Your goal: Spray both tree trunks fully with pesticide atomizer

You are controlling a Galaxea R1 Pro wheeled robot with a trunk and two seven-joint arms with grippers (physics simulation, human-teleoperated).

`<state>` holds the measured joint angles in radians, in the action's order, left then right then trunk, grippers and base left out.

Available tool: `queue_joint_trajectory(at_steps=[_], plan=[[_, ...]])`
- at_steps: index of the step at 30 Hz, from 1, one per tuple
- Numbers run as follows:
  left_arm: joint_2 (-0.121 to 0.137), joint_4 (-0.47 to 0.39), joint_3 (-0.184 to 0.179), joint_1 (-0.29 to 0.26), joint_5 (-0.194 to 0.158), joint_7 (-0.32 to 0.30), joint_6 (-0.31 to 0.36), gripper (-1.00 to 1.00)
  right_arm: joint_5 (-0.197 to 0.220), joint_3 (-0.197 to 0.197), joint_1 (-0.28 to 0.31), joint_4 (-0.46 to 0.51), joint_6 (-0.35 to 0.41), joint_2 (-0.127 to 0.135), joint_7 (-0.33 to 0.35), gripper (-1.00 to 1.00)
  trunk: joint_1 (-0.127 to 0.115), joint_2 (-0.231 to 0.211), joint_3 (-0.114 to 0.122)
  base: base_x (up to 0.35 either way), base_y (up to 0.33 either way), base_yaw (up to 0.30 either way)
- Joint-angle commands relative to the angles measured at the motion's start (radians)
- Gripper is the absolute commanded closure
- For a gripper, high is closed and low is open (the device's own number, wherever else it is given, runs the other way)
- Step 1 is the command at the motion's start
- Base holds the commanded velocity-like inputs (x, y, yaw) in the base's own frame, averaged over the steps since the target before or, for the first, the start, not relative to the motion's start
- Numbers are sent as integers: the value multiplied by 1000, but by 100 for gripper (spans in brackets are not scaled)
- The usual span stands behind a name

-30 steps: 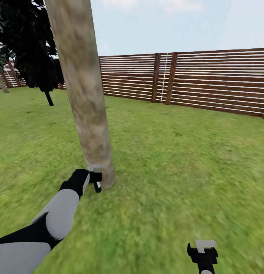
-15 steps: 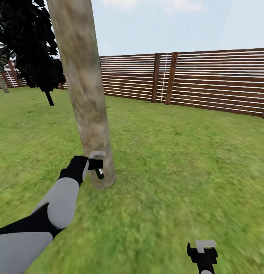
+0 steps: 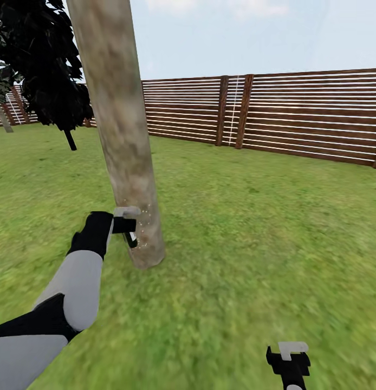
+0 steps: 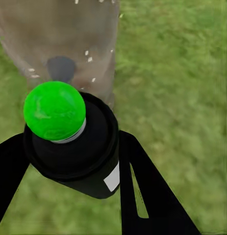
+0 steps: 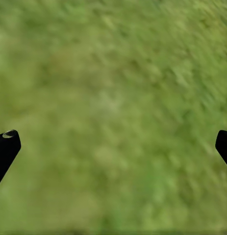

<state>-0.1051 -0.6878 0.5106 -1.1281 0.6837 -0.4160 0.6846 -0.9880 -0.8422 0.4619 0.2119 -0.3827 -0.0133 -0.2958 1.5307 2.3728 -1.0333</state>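
A thick mottled tan-grey tree trunk (image 3: pixel 120 135) rises from the lawn just ahead on the left. My left gripper (image 3: pixel 129 227) is held close against its lower part, shut on the pesticide atomizer (image 4: pixel 76 156), a black bottle with a round green top (image 4: pixel 54 110). In the left wrist view the green top faces the tree trunk (image 4: pixel 69 34), where small white specks dot the bark. Similar specks show on the trunk beside the gripper in the head view. My right gripper (image 3: pixel 290 355) hangs low over the grass, open with nothing between its fingertips (image 5: pixel 6 144).
A brown slatted wooden fence (image 3: pixel 296 119) closes the lawn at the back. A dark leafy tree (image 3: pixel 41 65) stands behind the trunk on the left. Green grass (image 3: pixel 253 244) spreads to the right and front.
My left gripper has risen along the trunk with the atomizer and drawn slightly left. White specks now show on the bark. The right arm has stayed put.
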Motion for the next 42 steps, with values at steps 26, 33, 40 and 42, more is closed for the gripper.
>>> queue_joint_trajectory(at_steps=[26, 33, 40, 42], plan=[[56, 17, 36, 378, -123, 96, -234, 100, -13, -6, 0, -34, -2, -1, -2, -100, 0, 0, -1, 124, 24, 0], [55, 40, 41, 404, -124, 138, -234, 100, -14, -6, 1, -34, -2, -1, -3, -100, 0, 0, -1, 49, -265, 0], [55, 41, 52, 404, -128, 230, -233, 100, -12, -6, 0, -34, -4, -1, -5, -100, 0, 0, -1, 48, -281, 0], [53, 42, 53, 404, -134, 232, -233, 100, -12, -6, 0, -34, -4, -1, -5, -100, 0, 0, -1, 84, -281, 0]])
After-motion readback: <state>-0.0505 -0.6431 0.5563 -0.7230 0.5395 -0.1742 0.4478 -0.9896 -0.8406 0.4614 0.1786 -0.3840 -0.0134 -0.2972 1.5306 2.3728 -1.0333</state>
